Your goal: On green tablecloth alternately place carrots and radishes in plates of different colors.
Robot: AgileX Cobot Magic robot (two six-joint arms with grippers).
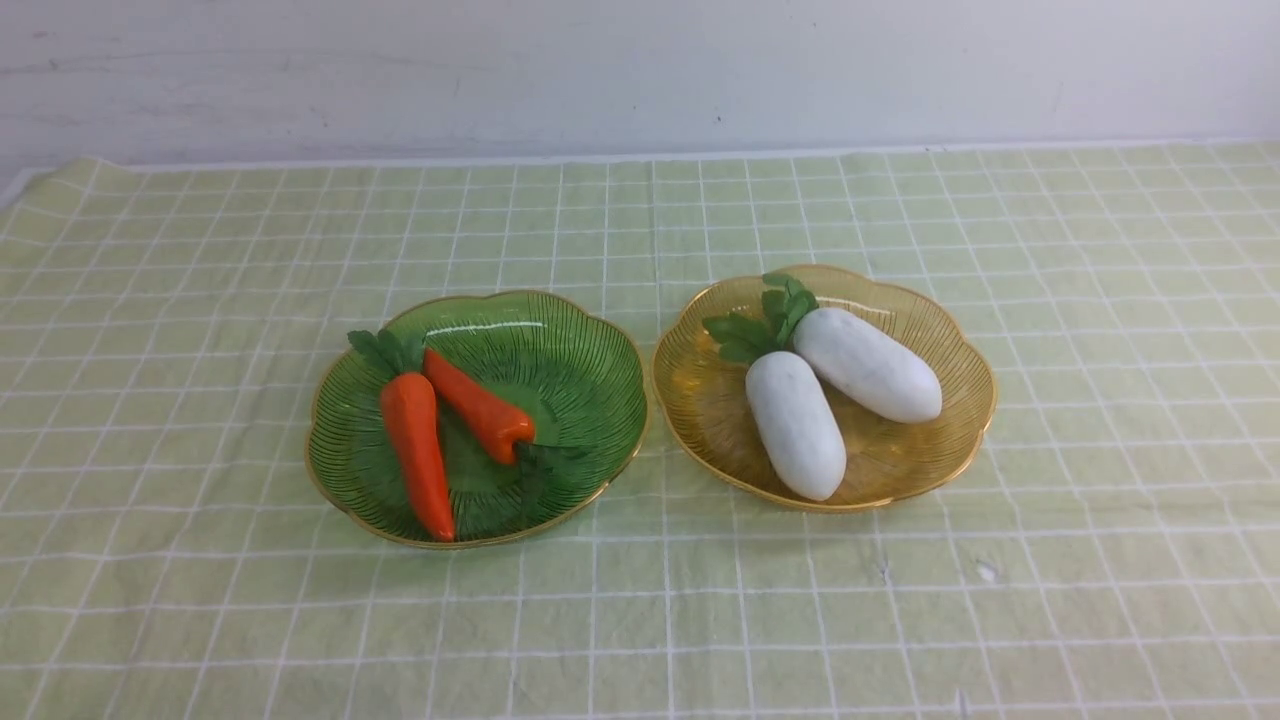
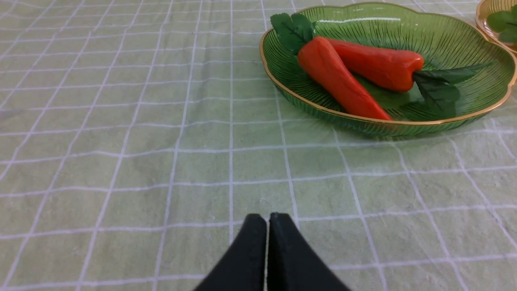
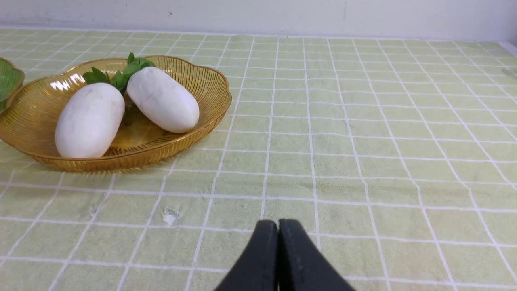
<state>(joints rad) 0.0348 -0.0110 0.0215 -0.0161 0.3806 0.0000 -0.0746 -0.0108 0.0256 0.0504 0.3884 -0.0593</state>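
Note:
On the green tablecloth [image 1: 640, 600] stand two plates side by side. The green plate [image 1: 590, 350] on the left holds two orange carrots [image 1: 418, 452] [image 1: 478, 408], their leaves at opposite ends. The amber-yellow plate [image 1: 700, 400] on the right holds two white radishes [image 1: 795, 424] [image 1: 868, 363], leaf tufts pointing away. Neither arm shows in the front view. In the left wrist view my left gripper [image 2: 268, 218] is shut and empty over bare cloth, short of the green plate [image 2: 464, 44] with its carrots [image 2: 339, 79]. My right gripper [image 3: 278, 224] is shut and empty, apart from the amber plate [image 3: 210, 87] and its radishes [image 3: 91, 119].
A white wall [image 1: 640, 70] runs behind the table's far edge. The cloth is slightly wrinkled and carries a small white fleck [image 1: 987, 572] in front of the amber plate. Bare cloth surrounds both plates.

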